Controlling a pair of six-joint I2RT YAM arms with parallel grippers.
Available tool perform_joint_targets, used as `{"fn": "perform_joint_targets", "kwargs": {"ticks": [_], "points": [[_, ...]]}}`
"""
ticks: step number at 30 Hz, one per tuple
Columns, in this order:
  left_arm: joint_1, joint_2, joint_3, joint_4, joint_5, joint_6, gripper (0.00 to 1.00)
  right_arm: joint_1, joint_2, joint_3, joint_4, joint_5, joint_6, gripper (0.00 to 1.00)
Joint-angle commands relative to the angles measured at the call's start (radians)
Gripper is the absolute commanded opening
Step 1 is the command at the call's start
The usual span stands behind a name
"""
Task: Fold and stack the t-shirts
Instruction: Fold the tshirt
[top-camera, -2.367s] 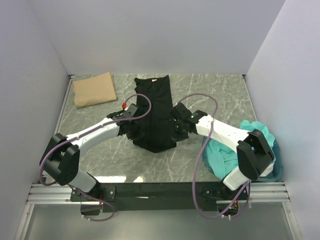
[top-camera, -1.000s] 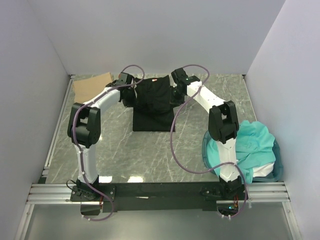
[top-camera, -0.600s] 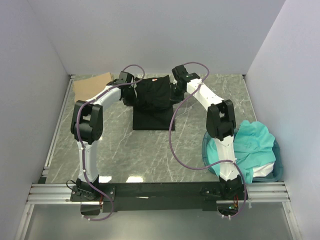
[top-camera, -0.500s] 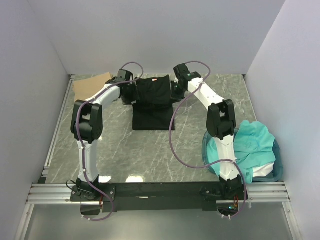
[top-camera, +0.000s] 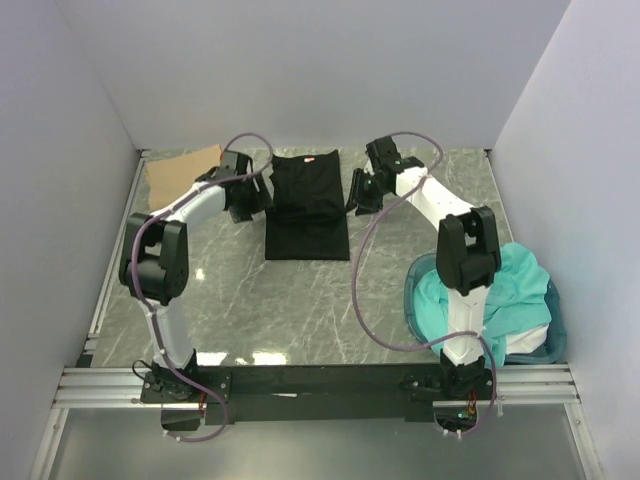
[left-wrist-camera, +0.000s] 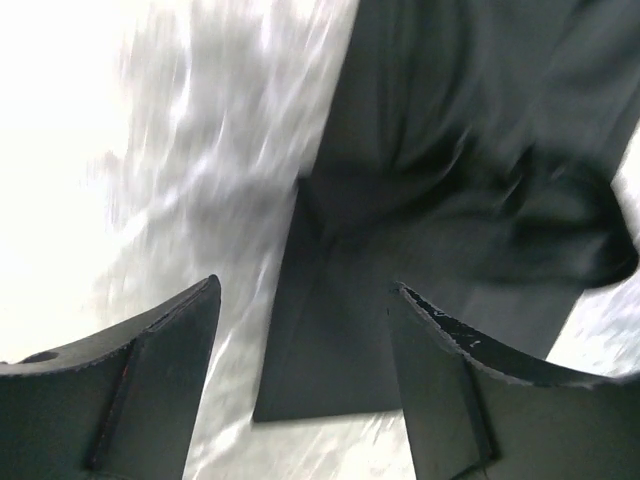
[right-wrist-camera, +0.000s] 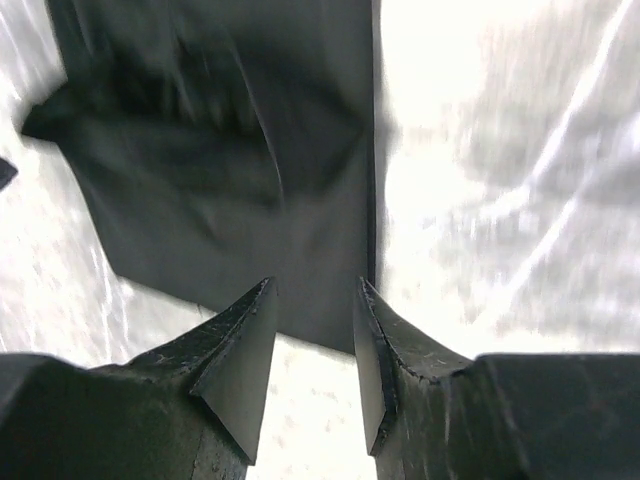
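Observation:
A black t-shirt (top-camera: 307, 203) lies folded lengthwise on the marble table, its collar toward the back wall. My left gripper (top-camera: 256, 198) hovers just off its left edge, open and empty; in the left wrist view the black cloth (left-wrist-camera: 450, 190) lies beyond the spread fingers (left-wrist-camera: 160, 350). My right gripper (top-camera: 355, 190) hovers off the shirt's right edge, also open and empty, with the black t-shirt (right-wrist-camera: 230, 150) ahead of its fingertips (right-wrist-camera: 385, 340). A folded tan-brown t-shirt (top-camera: 180, 170) lies at the back left. Teal t-shirts (top-camera: 500, 295) are heaped in a blue tub at the right.
The round translucent blue tub (top-camera: 415, 300) stands at the near right beside the right arm's base. White walls close off the back and both sides. Purple cables loop above both arms.
Both grippers have let go of the black t-shirt after folding its lower half up, opened, and pulled outward to either side. The shirt lies flat and still.

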Motion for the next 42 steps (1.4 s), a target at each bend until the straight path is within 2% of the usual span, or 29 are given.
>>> {"fn": "perform_joint_targets", "kwargs": {"ticks": [1, 8, 17, 31, 42], "points": [[-0.019, -0.109, -0.110, 0.061, 0.035, -0.022, 0.73, 0.020, -0.123, -0.136, 0.081, -0.019, -0.005, 0.43], [-0.052, -0.191, -0.291, 0.096, 0.046, -0.045, 0.67, 0.073, -0.210, -0.361, 0.145, -0.036, 0.024, 0.41], [-0.085, -0.208, -0.382, 0.122, 0.025, -0.074, 0.65, 0.116, -0.215, -0.458, 0.179, -0.035, 0.052, 0.41], [-0.086, -0.191, -0.415, 0.132, 0.048, -0.083, 0.60, 0.116, -0.218, -0.466, 0.153, 0.054, 0.038, 0.41], [-0.092, -0.166, -0.409, 0.119, 0.058, -0.092, 0.59, 0.118, -0.175, -0.443, 0.144, 0.050, 0.024, 0.43]]}}
